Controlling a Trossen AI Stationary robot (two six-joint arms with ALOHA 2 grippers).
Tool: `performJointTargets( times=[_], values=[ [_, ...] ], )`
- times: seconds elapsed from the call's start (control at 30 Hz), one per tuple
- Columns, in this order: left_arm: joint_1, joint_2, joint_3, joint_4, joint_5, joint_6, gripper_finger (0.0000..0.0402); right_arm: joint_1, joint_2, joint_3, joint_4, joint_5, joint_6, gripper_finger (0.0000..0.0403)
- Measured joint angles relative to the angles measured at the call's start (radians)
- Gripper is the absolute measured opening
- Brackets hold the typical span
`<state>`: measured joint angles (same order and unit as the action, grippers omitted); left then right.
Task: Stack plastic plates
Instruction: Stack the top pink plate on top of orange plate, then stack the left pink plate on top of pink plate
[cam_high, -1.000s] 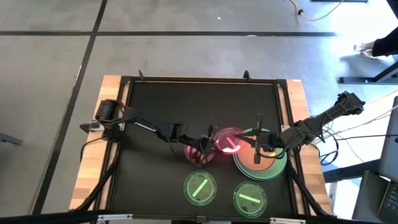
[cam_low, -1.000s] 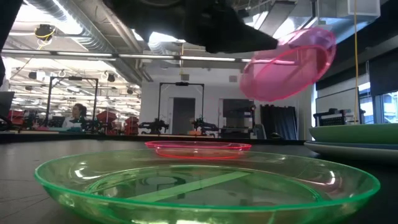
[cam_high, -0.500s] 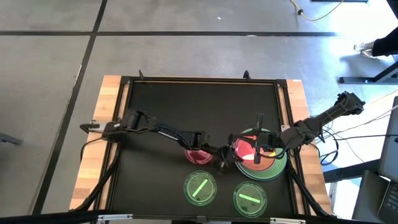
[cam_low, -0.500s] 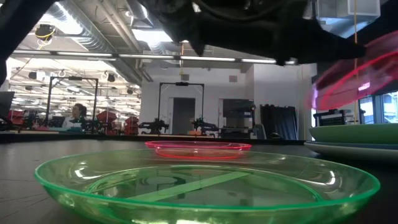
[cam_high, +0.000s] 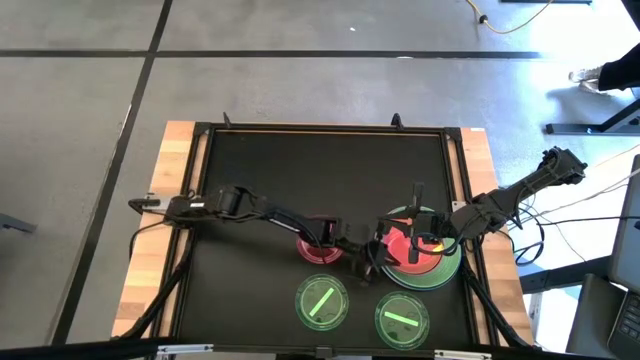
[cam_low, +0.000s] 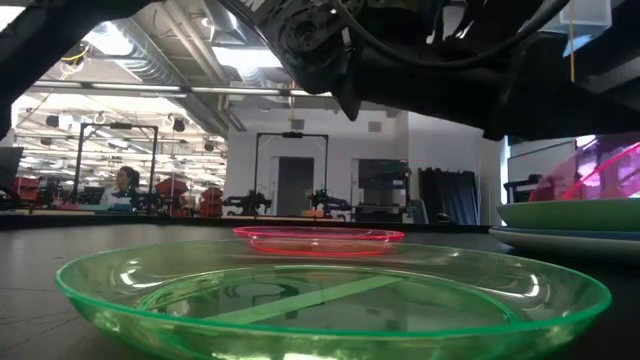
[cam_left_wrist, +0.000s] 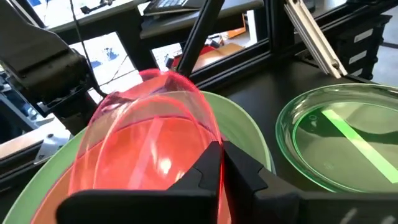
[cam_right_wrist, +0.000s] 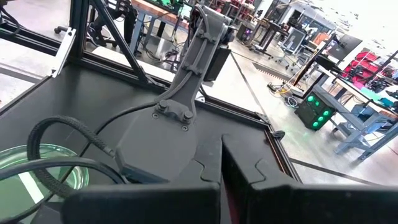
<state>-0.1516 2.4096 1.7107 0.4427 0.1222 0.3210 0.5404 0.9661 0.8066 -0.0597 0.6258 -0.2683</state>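
Seen from overhead, left to right across the dark surface (cam_high: 250, 170): left arm stretched low from its mount toward the right, left hand (cam_high: 372, 262) clamped on the rim of a small pink plate (cam_left_wrist: 152, 146), held tilted above the stack of large plates (cam_high: 440, 272) at right of centre. Just left of the stack, a second pink plate (cam_high: 318, 247) lying flat, partly under the arm. Nearer the front edge, two small green plates with a centre stripe, one (cam_high: 321, 301) left and one (cam_high: 401, 317) right, both untouched. Over the stack's far side, right hand (cam_high: 418, 246) hovering, fingers pressed together on nothing, judging by the right wrist view, though the angle there is poor. At table level, only the raised edge of the pink plate visible at far right over the green large plate (cam_low: 570, 214); the orange layer glowing through it from above. Step in hand, by all appearances: setting the pink plate onto the stack. Best done by levelling the plate first, bringing its lower edge down near the stack's centre, then parting the fingers only once the plate rests flat, so as not to let it slide off the sloped rim. Worth keeping clear of the right hand close by, and drawing the left hand back low and sideways to avoid dragging the plate along.
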Motion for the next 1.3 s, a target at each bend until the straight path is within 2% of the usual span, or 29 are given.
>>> performJointTargets(
  times=[0.23,0.37,0.5,0.73,0.83,0.97,1.13,1.3],
  values=[
    [0.0,0.008,0.001,0.001,-0.02,0.0,0.0059,0.0,0.0,0.0,0.0,0.0,0.0,0.0003],
    [-0.009,0.004,0.001,-0.032,-0.064,-0.005,0.0078,0.0,0.0,0.0,-0.002,0.0,0.0,0.0003],
    [-0.03,-0.054,0.0,-0.159,-0.146,0.022,0.0082,0.0,0.0,0.0,-0.014,0.0,0.0,0.0003],
    [-0.044,-0.198,-0.022,-0.544,-0.195,0.01,0.0082,0.0,0.0,0.0,-0.028,0.0,0.0,0.0003],
    [-0.052,-0.287,-0.122,-0.565,-0.255,-0.005,0.0082,0.0,0.0,0.0,-0.03,0.0,0.001,0.0003],
    [-0.068,-0.451,-0.328,-0.508,-0.317,-0.03,0.0083,0.0,0.0,0.0,-0.029,0.0,0.001,0.0003],
    [-0.082,-0.663,-0.595,-0.451,-0.313,-0.103,0.0083,0.0,0.0,0.0,-0.018,0.003,0.001,0.0003],
    [-0.108,-0.783,-0.796,-0.458,-0.305,-0.199,0.0083,0.0,0.0,0.0,-0.01,0.003,0.001,0.0003]
  ],
)
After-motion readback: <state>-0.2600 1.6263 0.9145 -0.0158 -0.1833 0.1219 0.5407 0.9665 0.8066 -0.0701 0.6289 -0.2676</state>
